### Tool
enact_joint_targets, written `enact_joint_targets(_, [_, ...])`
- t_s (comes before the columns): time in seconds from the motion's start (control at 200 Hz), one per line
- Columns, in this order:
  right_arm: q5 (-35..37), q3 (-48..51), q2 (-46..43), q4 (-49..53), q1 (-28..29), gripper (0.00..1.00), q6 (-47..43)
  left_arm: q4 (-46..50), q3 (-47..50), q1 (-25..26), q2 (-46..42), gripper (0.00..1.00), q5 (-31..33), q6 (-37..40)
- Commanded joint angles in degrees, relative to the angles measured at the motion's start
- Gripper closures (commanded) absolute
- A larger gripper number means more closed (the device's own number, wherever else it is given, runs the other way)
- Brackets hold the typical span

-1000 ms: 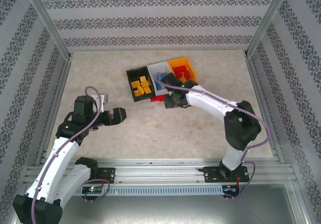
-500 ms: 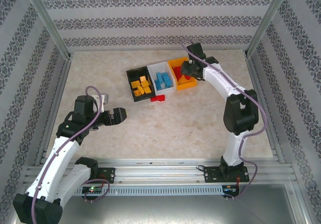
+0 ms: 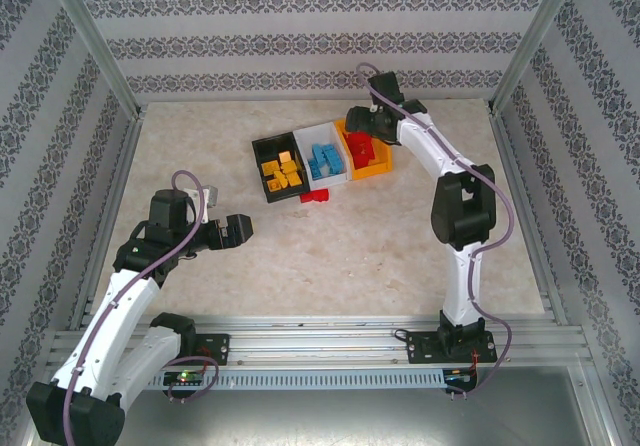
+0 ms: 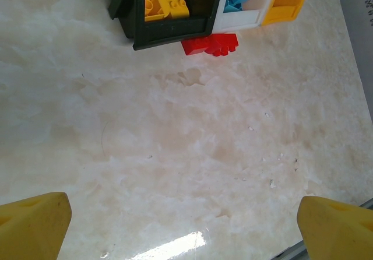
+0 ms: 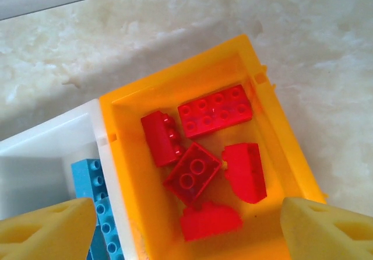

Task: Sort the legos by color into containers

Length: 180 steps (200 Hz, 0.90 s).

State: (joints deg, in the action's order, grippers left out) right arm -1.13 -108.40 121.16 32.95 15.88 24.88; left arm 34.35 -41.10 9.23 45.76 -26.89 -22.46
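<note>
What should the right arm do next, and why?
Probably move the right gripper over to the red bricks lying on the table beside the black bin: its jaws stand open above the orange bin, holding nothing, and those bricks are unsorted.

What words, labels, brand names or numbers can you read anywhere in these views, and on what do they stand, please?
None: I can read no text here.
The black bin, white bin and orange bin bear no labels.
The red bricks show plain studs; any lettering on them is too small to read.
The wall strips carry ornament, not letters.
</note>
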Motion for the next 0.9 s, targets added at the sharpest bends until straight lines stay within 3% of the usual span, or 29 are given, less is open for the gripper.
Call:
enact_joint_targets(0.0, [-1.2, 5.91, -7.22, -1.0, 0.51, 0.18, -0.4, 1.39, 0.06, -0.9, -0.23, 0.0, 0.0, 1.19])
enact_joint_targets(0.2, [-0.38, 18.44, -15.07, 0.76, 9.19, 0.18, -2.92, 1.17, -0.01, -1.04, -0.11, 0.0, -0.25, 1.19])
enact_joint_targets(0.41, [0.75, 26.28, -13.44, -0.88, 17.76, 0.19, -0.27, 1.08, 0.12, -1.11, -0.23, 0.0, -0.44, 1.1])
enact_joint_targets(0.894, [0.07, 20.05, -2.41, -0.48, 18.99, 0.23, 0.91, 1.01, 0.09, -1.08, -0.23, 0.0, -0.68, 1.15])
